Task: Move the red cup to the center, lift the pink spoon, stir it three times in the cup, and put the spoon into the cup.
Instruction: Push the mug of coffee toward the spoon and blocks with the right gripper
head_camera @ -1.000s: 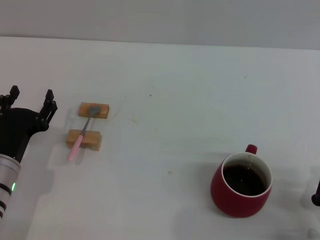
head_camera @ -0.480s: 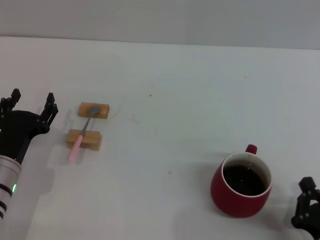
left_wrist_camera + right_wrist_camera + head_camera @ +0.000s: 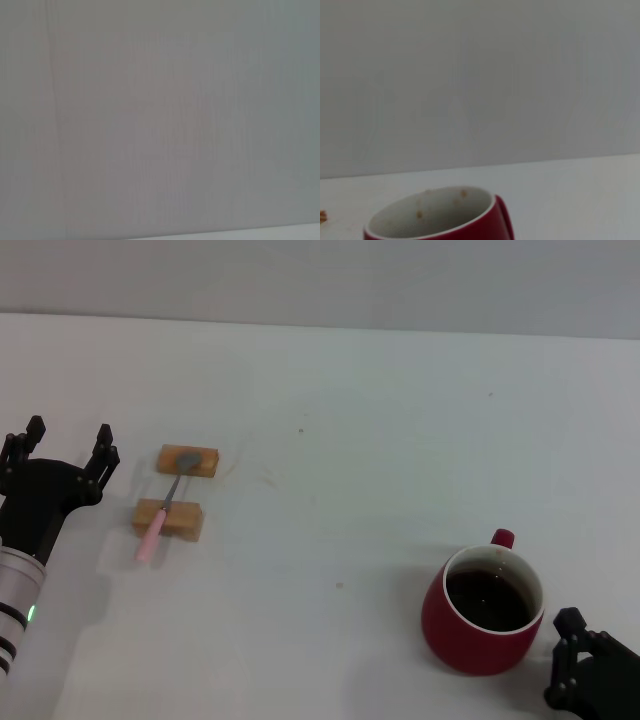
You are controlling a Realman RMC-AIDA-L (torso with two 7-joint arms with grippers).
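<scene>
Right tool (image 3: 590,675) just right of the red cup (image 3: 483,609), your nearer arm | grip state: can't tell | left tool (image 3: 68,450) open, empty.

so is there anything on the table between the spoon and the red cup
No. In the head view the table is bare between the pink spoon, resting across two wooden blocks, and the red cup; only faint specks show.

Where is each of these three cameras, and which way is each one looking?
Head view: on the robot's head, looking down at the table; the left end effector and right end effector show.
Left wrist view: faces only a blank wall; no body shows.
Right wrist view: low, facing the red cup; no body shows.
Shared: head and right wrist views both show the red cup.
</scene>
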